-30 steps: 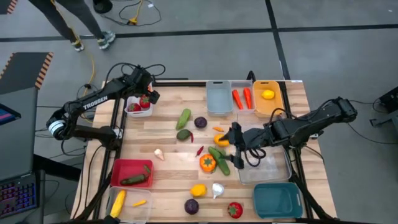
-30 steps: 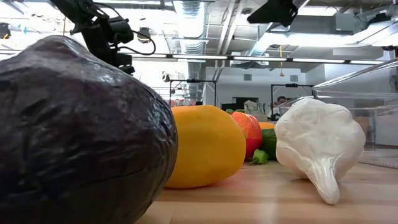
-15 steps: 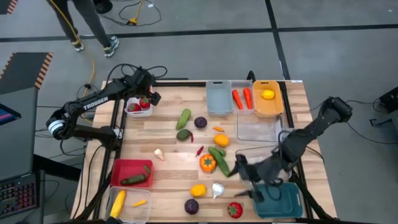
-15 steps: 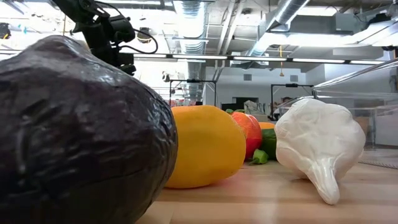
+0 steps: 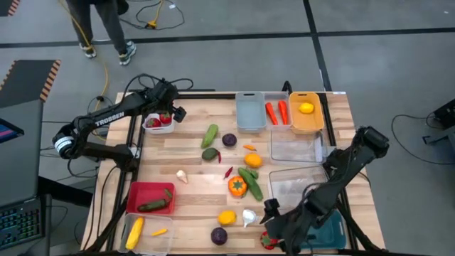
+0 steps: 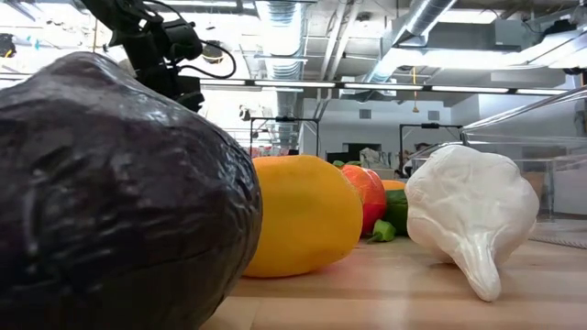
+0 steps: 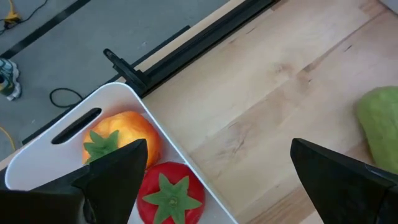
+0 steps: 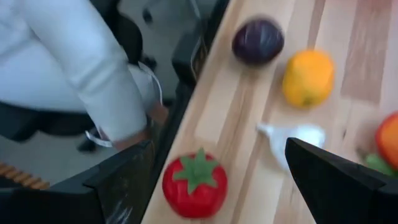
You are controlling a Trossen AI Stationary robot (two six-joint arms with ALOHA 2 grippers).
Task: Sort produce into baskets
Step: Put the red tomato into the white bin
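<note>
At six o'clock on the table (image 5: 192, 186), the right gripper (image 5: 274, 229) hangs spread and empty above a red tomato (image 8: 194, 184); the left gripper (image 5: 173, 110), also apart, waits at ten o'clock over the white basket (image 7: 130, 99); some baskets are filled, yet much produce lies unsorted.

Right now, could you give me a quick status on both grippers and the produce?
Right gripper open over red tomato at table edge. Left gripper open above white bin holding two tomatoes. Nothing blocking.
</note>
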